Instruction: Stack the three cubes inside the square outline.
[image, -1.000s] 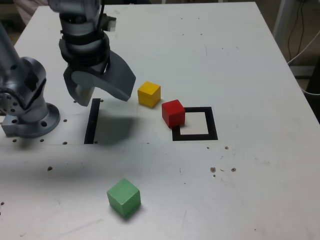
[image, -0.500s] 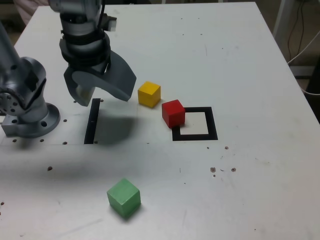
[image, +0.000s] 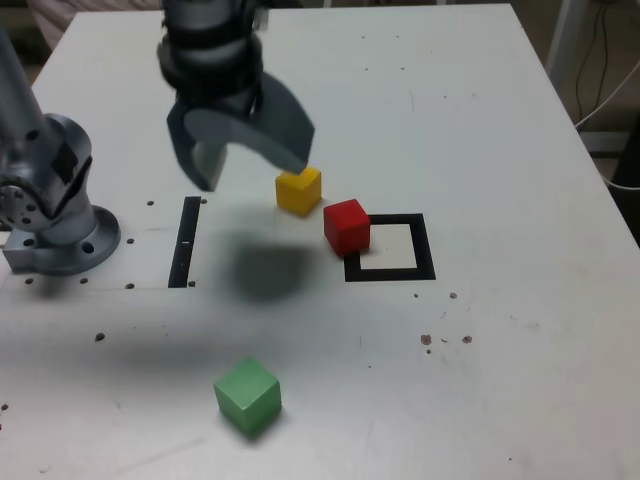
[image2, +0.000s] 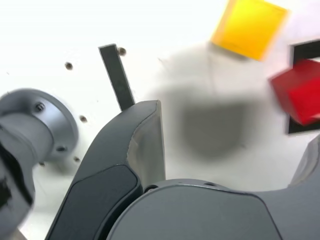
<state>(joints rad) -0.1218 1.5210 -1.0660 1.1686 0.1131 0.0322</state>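
One red cube (image: 347, 227) overlaps the side of the square outline (image: 424, 247) facing the exterior view's left, covering its upper corner there; the yellow cube (image: 298, 190), near the red one, lies farther to the left of the outline and slightly higher in that view; the green cube (image: 248, 397), well apart from both, lies below and to the left of the outline. The gripper (image: 252, 168), blurred, hangs above the table (image: 520, 370), to the upper left of the outline, its jaws spread wide; its soft shadow (image: 268, 265) falls left of the outline; farther left of the outline lie the straight black strip (image: 184, 245) and, beyond it, the grey arm base (image: 68, 245).
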